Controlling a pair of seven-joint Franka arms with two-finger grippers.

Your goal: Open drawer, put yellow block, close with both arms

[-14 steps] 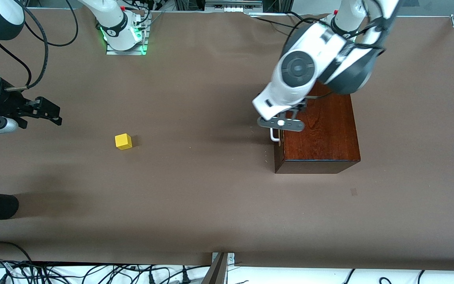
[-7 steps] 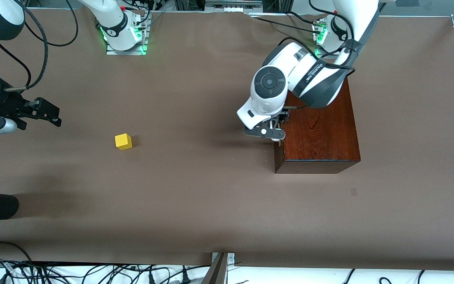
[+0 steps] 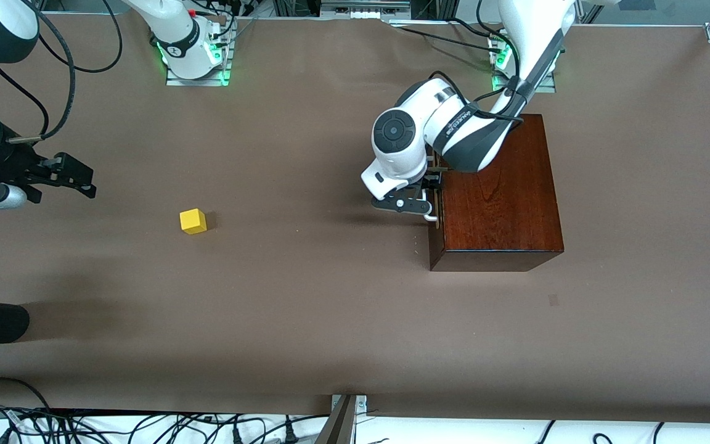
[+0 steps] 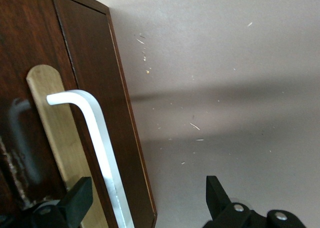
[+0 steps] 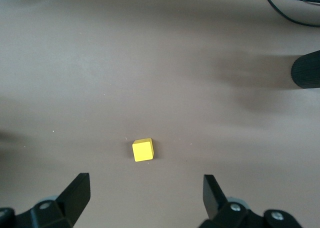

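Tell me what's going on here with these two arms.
The left end effector is open at the closed drawer of the wooden box, its fingers straddling the white handle without gripping it. The right end effector waits open over the table near the yellow block.

The left gripper [image 3: 420, 200] hangs low with fingers [image 4: 216, 190] spread, while the right gripper [image 3: 81, 179] waits, fingers apart.

a: even, bright light from overhead; soft shadows smear across the brown table [image 3: 306, 308], and the box top [image 3: 503, 191] carries a faint sheen
b: front view sharp. in the left wrist view the white handle [image 4: 102, 153] looks slightly soft, perhaps from closeness
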